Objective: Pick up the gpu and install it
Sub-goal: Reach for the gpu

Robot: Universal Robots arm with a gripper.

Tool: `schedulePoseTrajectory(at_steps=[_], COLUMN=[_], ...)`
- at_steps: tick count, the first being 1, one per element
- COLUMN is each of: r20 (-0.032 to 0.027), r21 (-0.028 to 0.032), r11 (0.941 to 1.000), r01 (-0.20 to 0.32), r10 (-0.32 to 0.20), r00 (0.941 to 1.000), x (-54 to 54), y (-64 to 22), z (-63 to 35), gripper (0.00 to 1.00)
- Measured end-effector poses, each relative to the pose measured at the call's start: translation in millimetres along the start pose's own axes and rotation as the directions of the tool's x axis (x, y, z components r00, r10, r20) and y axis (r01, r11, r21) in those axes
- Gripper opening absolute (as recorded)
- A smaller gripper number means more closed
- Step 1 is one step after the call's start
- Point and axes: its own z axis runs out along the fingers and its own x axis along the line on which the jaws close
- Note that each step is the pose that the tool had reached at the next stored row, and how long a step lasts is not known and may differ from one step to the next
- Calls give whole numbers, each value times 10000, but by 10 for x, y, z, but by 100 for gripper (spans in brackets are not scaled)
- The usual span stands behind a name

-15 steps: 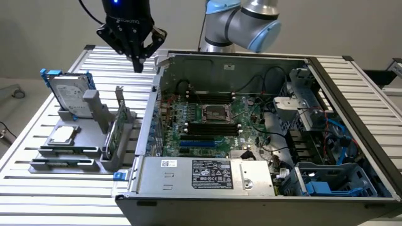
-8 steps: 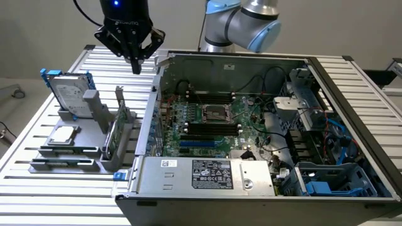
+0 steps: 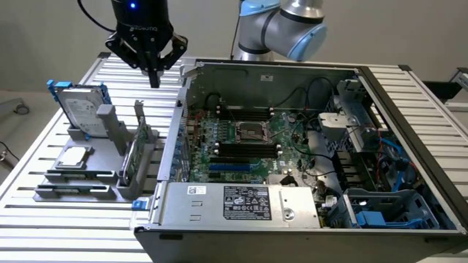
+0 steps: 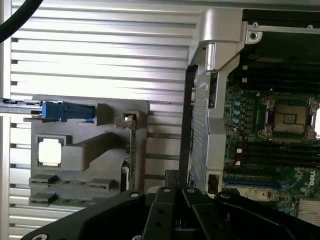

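The gpu (image 3: 135,152) stands on its edge in a grey holder (image 3: 95,178) on the slatted table, at the exterior view's left of the open computer case (image 3: 307,148). Its thin silver bracket points up. My gripper (image 3: 154,81) hangs shut and empty above the table, on the case's side of the gpu and well clear of it. From the wrist view the gpu (image 4: 132,145) is a thin edge-on strip in the holder (image 4: 90,150), beyond my gripper (image 4: 175,182). The motherboard (image 3: 249,142) lies bare inside the case.
A silver hard drive (image 3: 79,109) with a blue frame stands in the same holder, and a square CPU chip (image 3: 72,157) lies flat in it. The case wall (image 3: 179,137) rises close beside the gpu. Cables and a drive cage (image 3: 365,142) crowd the case's far side.
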Motion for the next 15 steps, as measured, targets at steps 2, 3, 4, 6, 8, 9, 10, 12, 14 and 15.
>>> schedulePoseTrajectory(at_steps=[2, 3, 4, 6, 8, 9, 10, 12, 14, 15], r20=[-5, -7, -9, -13, -16, -18, -22, -25, -29, -31], r21=[36, 58, 83, 136, 195, 227, 265, 318, 323, 324], r11=[10000, 10000, 9999, 9999, 9997, 9997, 9996, 9994, 9994, 9994], r01=[37, 50, 63, 92, 114, 123, 134, 152, 156, 156], r10=[-37, -50, -63, -92, -114, -123, -134, -151, -155, -155], r00=[10000, 10000, 10000, 10000, 9999, 9999, 9999, 9999, 9999, 9999], x=[60, 94, 128, 197, 272, 308, 350, 426, 494, 525], y=[5, 6, 8, 11, 14, 16, 18, 21, 23, 21], z=[14, 21, 28, 42, 56, 63, 70, 86, 109, 121], gripper=[11, 11, 11, 11, 11, 11, 11, 11, 11, 11])
